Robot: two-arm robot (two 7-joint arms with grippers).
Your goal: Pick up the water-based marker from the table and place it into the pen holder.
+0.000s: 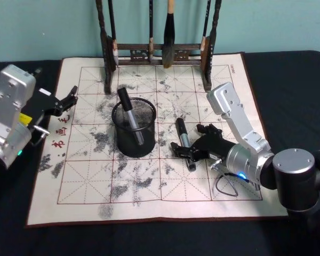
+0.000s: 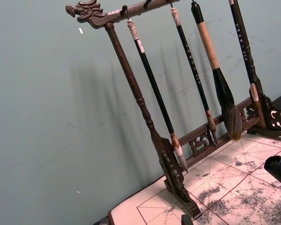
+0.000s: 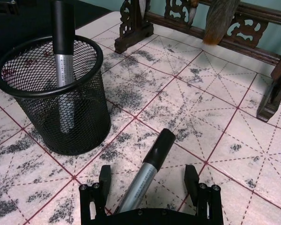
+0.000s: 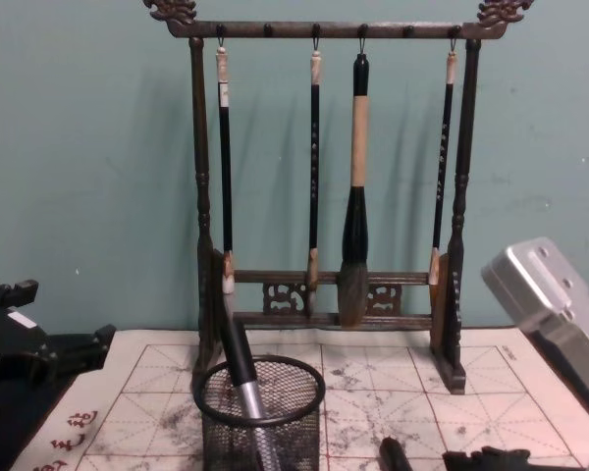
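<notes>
The right gripper [image 3: 147,174] is sitting low over the mat [image 3: 215,140] with its jaws spread open and gripping nothing. The marker [image 3: 155,152] is lying flat on the mat between the two fingers [image 3: 104,174], touching neither. Its black cap is pointing forward, away from the gripper, and its silver barrel is running back under the gripper body. The holder [image 3: 84,126] is standing upright near the gripper, ahead and to its left, apart from the marker. Another marker [image 3: 62,42] is leaning inside it, cap up. The left gripper [image 1: 68,101] is waiting open at the mat's left edge, well beyond the holder.
</notes>
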